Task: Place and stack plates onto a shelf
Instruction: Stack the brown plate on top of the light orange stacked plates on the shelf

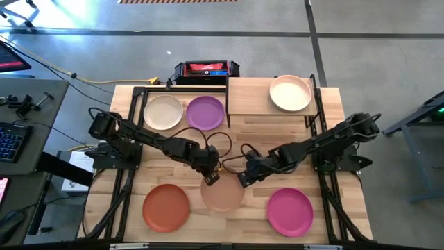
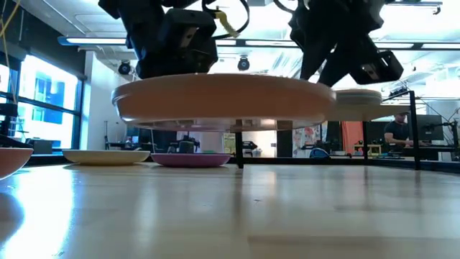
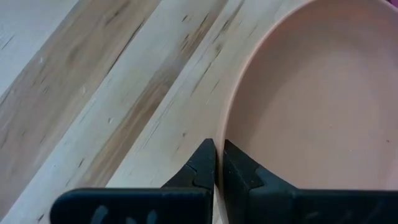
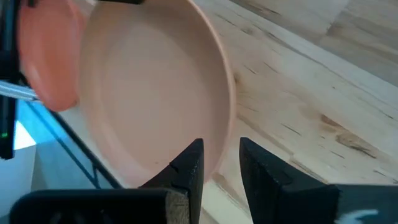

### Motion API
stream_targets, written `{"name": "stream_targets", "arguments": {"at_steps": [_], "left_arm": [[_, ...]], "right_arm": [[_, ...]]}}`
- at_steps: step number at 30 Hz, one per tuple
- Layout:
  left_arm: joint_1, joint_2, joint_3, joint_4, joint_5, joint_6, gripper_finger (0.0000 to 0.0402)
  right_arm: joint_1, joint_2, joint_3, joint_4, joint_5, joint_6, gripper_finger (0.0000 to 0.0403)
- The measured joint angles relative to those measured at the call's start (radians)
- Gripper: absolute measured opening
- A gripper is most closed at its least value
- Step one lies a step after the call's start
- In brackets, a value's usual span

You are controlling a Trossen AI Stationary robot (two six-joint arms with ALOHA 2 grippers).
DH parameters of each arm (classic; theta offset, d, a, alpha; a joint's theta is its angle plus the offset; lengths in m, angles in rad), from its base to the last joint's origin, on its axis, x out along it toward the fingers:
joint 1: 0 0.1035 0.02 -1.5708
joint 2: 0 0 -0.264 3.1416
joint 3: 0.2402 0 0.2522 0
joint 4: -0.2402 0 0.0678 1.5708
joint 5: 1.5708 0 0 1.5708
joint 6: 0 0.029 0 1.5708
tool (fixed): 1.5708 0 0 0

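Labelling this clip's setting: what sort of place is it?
Probably a robotics lab or workshop: a bare concrete floor around the wooden table, a keyboard on a side desk, and a person working at monitors across an open, strip-lit room.

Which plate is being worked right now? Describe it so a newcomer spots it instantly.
Start at the wooden tabletop, near edge, where three plates sit in a row. It is the middle one, the pale pink plate, between the rust orange plate and the magenta plate. Only this one is lifted, the left tool shut on its rim.
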Motion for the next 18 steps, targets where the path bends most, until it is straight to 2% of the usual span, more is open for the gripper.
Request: {"name": "stream_targets", "arguments": {"at_steps": [18], "left_arm": [[0.000, 0.000, 0.000, 0.086, -0.019, -0.019, 0.0001]], "right_arm": [[-0.001, 0.024, 0.000, -0.007, 0.023, 0.010, 0.0083]]}}
